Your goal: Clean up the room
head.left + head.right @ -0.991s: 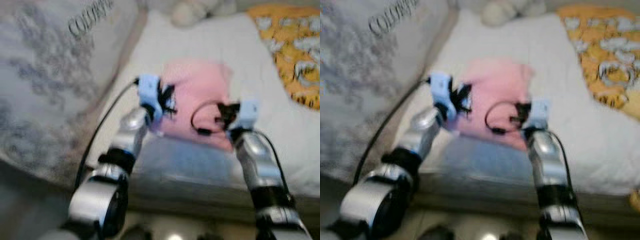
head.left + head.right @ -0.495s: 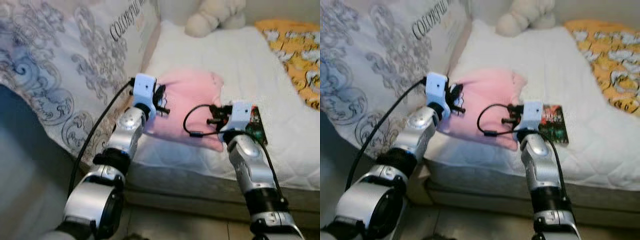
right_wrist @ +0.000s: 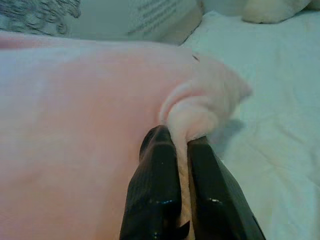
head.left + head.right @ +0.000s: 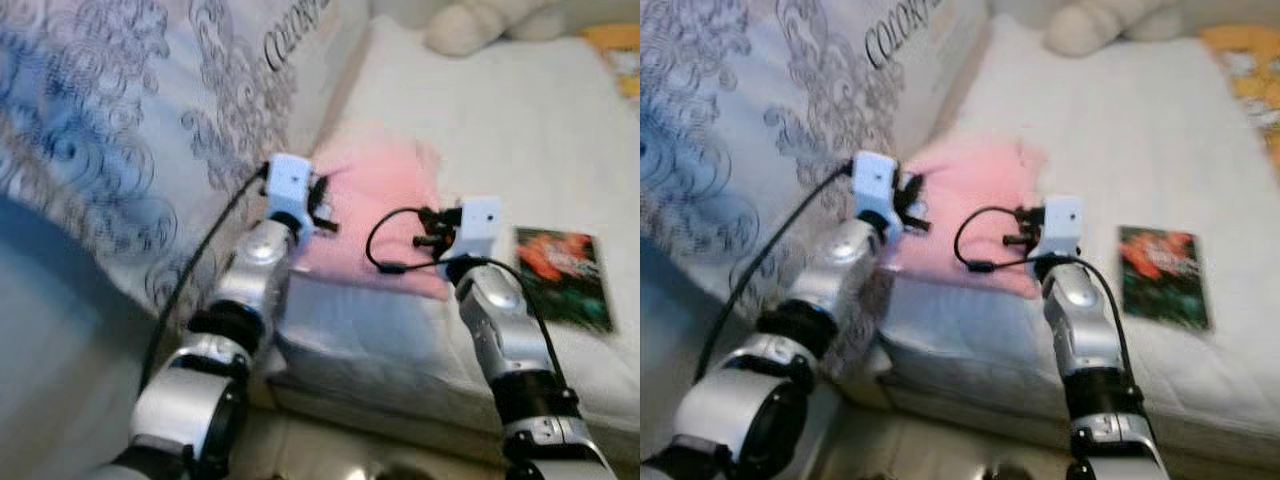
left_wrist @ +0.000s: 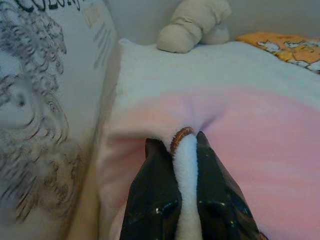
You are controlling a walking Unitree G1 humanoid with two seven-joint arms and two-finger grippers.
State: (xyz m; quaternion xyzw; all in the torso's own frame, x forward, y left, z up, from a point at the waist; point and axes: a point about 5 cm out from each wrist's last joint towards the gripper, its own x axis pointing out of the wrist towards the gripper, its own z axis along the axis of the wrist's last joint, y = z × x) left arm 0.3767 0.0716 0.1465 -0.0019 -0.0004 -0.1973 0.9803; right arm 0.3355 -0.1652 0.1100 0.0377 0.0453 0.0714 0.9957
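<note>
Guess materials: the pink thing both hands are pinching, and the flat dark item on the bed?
Pink pillow: soft matte fabric, likely fleece or plush; it bunches into folds where the left hand and right hand pinch it. Book: flat, stiff rectangle with a printed red and green cover, probably paper or card; too blurred to judge gloss. Mattress: white quilted textile, judging by its dimpled surface.

Home bedroom: white mattress w/ plush toy & patterned bedding.

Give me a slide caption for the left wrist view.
Left gripper pinching a fold of the pink pillow on the white mattress.
</note>
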